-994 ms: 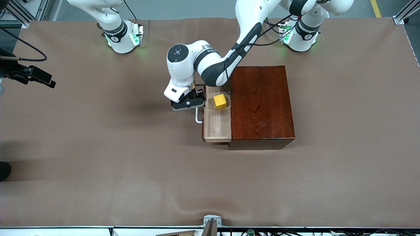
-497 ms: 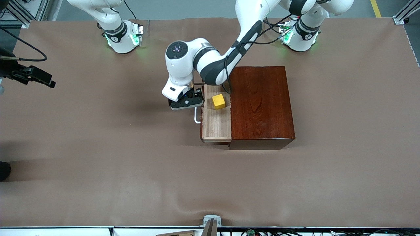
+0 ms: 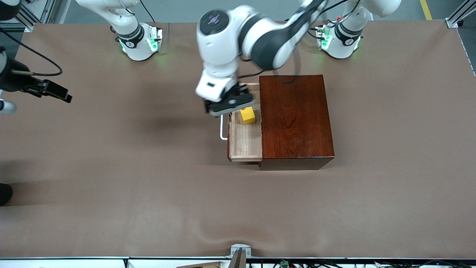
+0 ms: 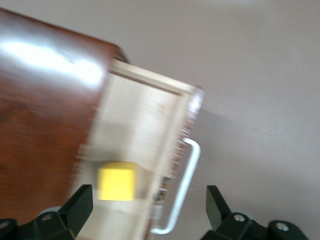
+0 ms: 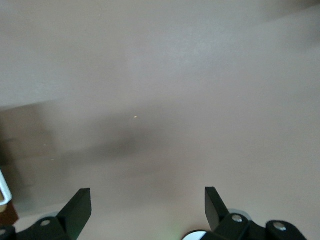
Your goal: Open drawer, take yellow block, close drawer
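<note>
The right wrist view looks down on the brown table [image 5: 165, 85], which fills nearly the whole frame. The right gripper [image 5: 147, 205] hangs above it with its two dark fingers [image 5: 77, 205] spread wide apart and nothing between them. A soft shadow darkens the table under the gripper. At the frame's edge a bit of white handle [image 5: 4, 192] shows.
</note>
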